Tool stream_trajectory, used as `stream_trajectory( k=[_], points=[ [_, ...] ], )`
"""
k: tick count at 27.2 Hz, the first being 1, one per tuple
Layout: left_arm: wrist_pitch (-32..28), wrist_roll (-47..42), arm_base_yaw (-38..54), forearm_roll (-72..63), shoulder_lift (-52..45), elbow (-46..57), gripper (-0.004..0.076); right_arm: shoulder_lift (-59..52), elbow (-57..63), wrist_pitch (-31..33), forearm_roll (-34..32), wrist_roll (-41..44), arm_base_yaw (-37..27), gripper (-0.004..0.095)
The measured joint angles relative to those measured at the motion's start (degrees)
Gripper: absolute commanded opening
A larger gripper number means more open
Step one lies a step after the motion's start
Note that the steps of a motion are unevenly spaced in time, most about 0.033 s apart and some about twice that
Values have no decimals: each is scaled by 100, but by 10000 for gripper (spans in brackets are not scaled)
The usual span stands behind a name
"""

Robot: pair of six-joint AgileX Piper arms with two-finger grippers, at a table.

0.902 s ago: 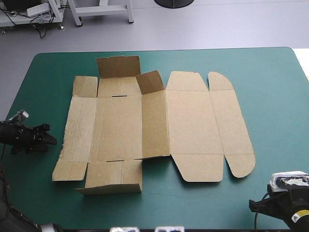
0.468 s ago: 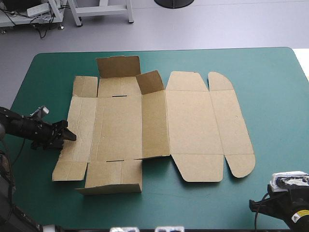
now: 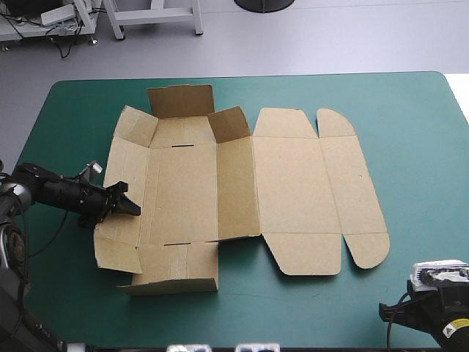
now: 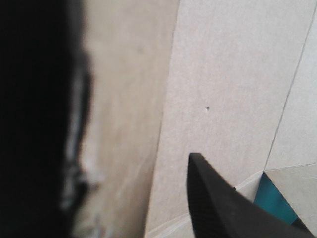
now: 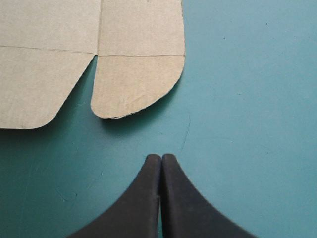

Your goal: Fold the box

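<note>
The brown box (image 3: 293, 183) lies opened out on the teal-green cover, its lid panels flat toward the right. Its left wall (image 3: 126, 165) is tilted up, and the corner flaps at both ends lean with it. My left gripper (image 3: 129, 207) is at that wall's near half, fingers apart. In the left wrist view the gripper (image 4: 143, 148) has brown board (image 4: 223, 74) between its fingers, with a fold line running ahead. The right gripper (image 5: 161, 156) is shut and empty over bare cover, a short way from a rounded lid flap (image 5: 133, 84).
A far flap (image 3: 179, 101) stands upright, and a small flap (image 3: 229, 123) beside it is half raised. The near flap (image 3: 176, 268) is folded up slightly. The teal-green cover (image 3: 418, 147) shows to the right of the box. The right arm (image 3: 432, 312) sits at the near right corner.
My left gripper has travelled right from the table's left edge to the box's left wall. That wall and its corner flaps have lifted, and the box has slid slightly right. The right arm is unmoved.
</note>
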Motion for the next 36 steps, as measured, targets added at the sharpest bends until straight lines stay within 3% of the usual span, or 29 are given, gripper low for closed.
stream_trajectory(
  k=[1, 8, 12, 17, 28, 33, 36],
  points=[
    [0, -5, -13, 0, 0, 15, -14, 0, 0, 0, 0, 0, 0, -20],
    [22, -130, -61, 257, -97, -124, -9, 0, 0, 0, 24, 0, 0, -19],
    [81, -208, -326, 1040, -336, -847, -9, 0, 0, 0, 51, 0, 0, -19],
    [156, -225, -1249, 2445, -709, -1874, -9, 0, 0, 0, 51, 0, 0, -20],
    [239, 818, -3224, 4188, -799, -3257, -9, 0, 0, 0, 85, 0, 0, -20],
    [-630, 1175, -3809, 4621, -799, -3724, -9, 0, 0, -1, 85, 0, 0, -18],
    [-1027, 1918, -4402, 4650, -799, -3878, -9, 0, 0, -30, 85, 0, 0, -18]
  ],
)
